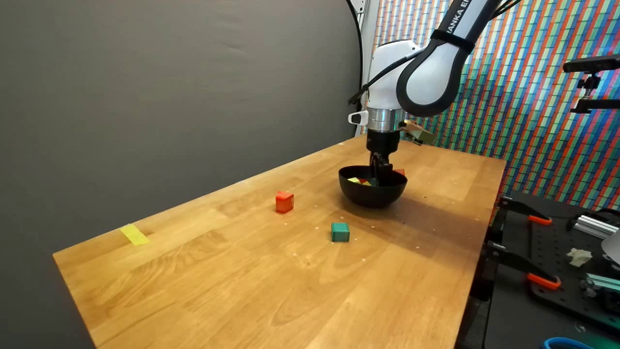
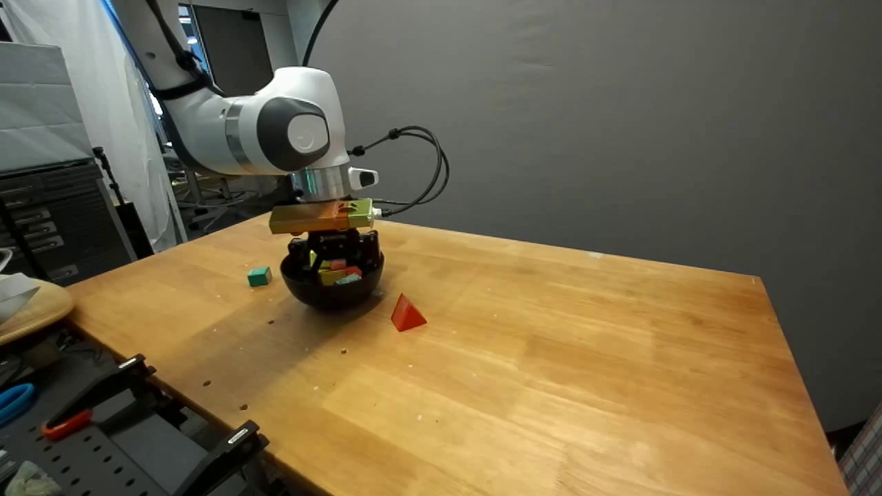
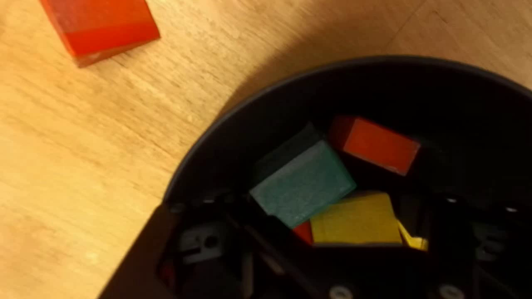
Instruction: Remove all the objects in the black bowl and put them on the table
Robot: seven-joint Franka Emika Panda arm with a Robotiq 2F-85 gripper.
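Observation:
The black bowl (image 1: pixel 370 195) stands upright on the wooden table (image 1: pixel 271 271). My gripper (image 3: pixel 341 218) reaches down into it from above, jaws spread apart. A yellow block (image 3: pixel 355 220) lies between the fingers, with room visible on either side. A green block (image 3: pixel 305 182) overlaps it near one finger. Deeper toward the far wall of the bowl is a red block (image 3: pixel 380 145). A bit of red and another yellow piece (image 3: pixel 413 240) peek out beside the yellow block; the gripper hides the remaining contents. Outside on the table are a red block (image 1: pixel 284 202), a green block (image 1: pixel 340 232) and a red triangular block (image 2: pixel 407 314).
A strip of yellow tape (image 1: pixel 134 234) marks the table near its back edge. Black clamps with orange grips (image 1: pixel 542 281) hold a side bench along one edge. A round wooden board (image 2: pixel 34 310) sits beside the table. The bowl's rim (image 3: pixel 374 62) surrounds the fingers.

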